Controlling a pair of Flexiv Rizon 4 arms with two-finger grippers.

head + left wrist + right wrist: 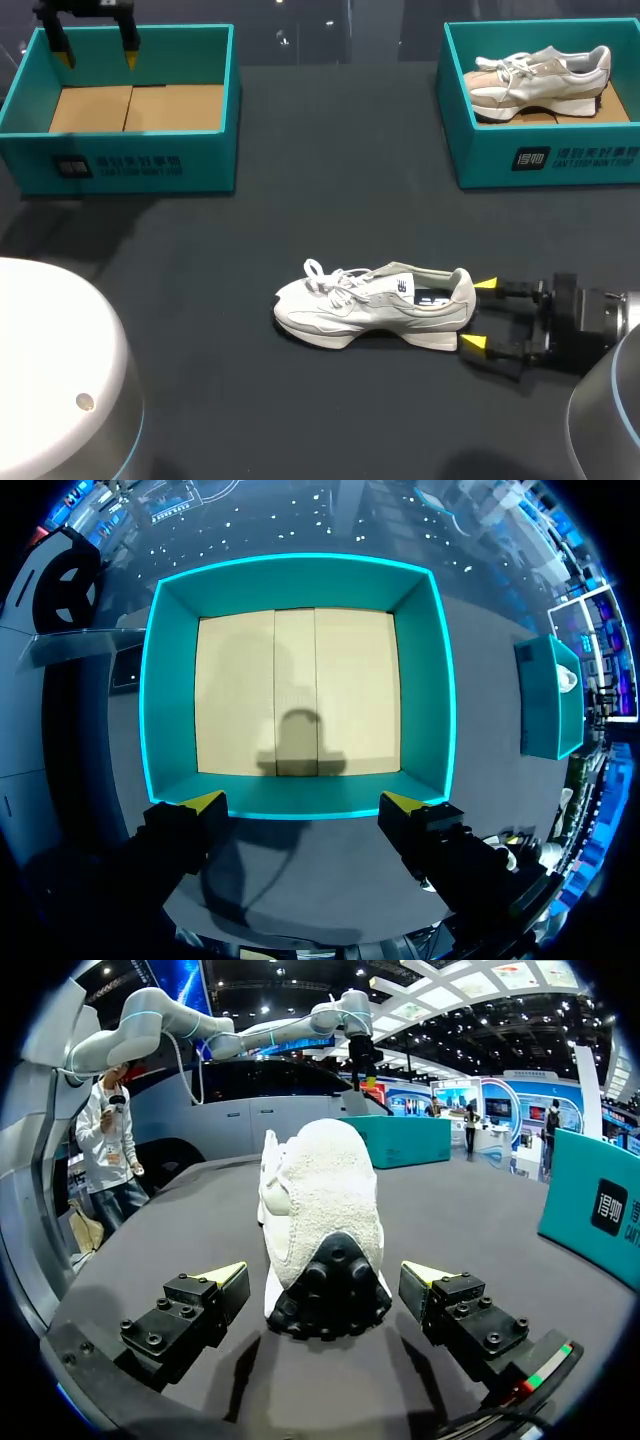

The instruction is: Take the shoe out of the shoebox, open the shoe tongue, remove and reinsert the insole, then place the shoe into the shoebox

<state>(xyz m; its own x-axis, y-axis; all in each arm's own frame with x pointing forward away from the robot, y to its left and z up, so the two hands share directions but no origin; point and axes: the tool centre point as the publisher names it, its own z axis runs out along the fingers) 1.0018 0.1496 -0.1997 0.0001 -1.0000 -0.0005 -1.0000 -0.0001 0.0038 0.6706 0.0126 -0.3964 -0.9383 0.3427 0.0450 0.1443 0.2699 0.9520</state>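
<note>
left end effector hangs over the teal shoebox, looking straight down into it. jaws spread wide, yellow fingertips over the near wall. its shadow falls on the box's cardboard floor. second teal box well apart on the dark counter.

The dark grey matte surface carried three things. A white and pale grey laced sports shoe stood on its sole near the front middle, with the toe to the left. An open teal cardboard box sat at the far left. A second teal cardboard box sat at the far right, well apart from the first.
</note>
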